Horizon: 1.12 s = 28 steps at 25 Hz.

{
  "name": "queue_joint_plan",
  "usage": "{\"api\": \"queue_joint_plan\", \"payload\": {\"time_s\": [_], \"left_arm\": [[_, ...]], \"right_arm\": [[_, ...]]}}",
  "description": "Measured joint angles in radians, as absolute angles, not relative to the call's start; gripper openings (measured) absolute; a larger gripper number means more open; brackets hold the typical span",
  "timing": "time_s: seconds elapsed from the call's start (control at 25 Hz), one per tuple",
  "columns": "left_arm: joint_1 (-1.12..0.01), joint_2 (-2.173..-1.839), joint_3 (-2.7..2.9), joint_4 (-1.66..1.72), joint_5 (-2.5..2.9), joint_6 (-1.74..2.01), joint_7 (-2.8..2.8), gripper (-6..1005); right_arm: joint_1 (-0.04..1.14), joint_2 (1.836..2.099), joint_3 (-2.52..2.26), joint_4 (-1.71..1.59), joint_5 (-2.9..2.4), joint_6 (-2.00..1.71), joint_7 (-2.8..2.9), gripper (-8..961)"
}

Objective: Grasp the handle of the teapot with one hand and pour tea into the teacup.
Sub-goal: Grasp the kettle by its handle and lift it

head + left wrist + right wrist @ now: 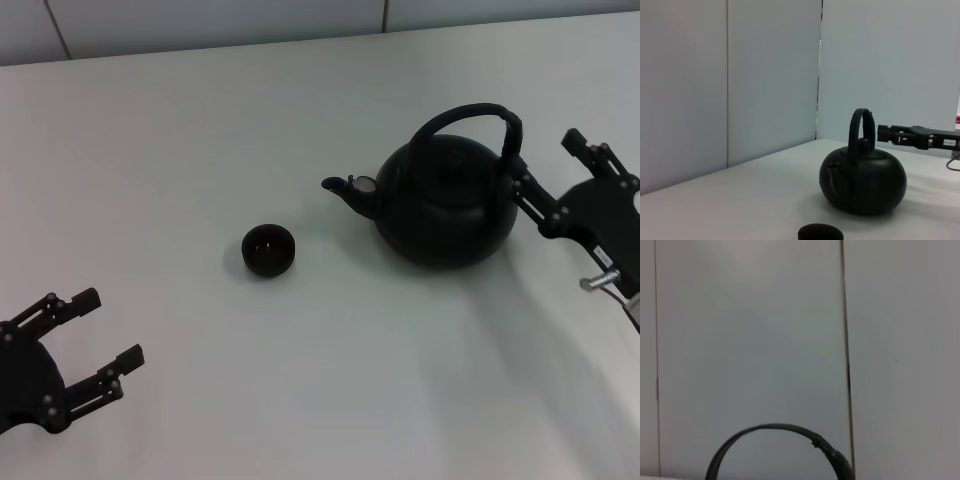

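The matte black teapot [445, 205] stands right of centre on the white table, spout pointing left toward the teacup [268, 250], a small dark bowl a short way off. The arched handle [470, 115] stands upright over the pot. My right gripper [545, 162] is open just right of the handle's right end, its lower finger close to the pot's side; it holds nothing. My left gripper [112, 326] is open and empty at the near left. The left wrist view shows the teapot [862, 182], handle [861, 125], teacup rim [820, 233] and right gripper [890, 134]. The right wrist view shows only the handle's arc [770, 430].
The white table [300, 400] runs to a pale panelled wall [200, 25] at the back. Nothing else stands on it. A silver fitting [598, 283] shows on the right arm.
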<state>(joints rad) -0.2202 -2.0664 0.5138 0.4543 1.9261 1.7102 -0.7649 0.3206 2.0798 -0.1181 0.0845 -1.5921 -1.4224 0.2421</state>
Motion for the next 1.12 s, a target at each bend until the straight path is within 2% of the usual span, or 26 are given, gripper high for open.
{"api": "queue_joint_plan", "payload": {"time_s": [0.92, 1.12], "left_arm": [[-0.214, -2.066, 0.514, 0.442, 1.890, 1.713, -0.761, 797], [-0.219, -2.066, 0.514, 0.442, 1.888, 1.716, -0.761, 797]], "right_arm": [[0.383, 2.080, -0.099, 0.069, -1.596, -1.344, 0.258, 748], [0.395, 2.079, -0.103, 0.068, -1.602, -1.328, 0.279, 545]]}}
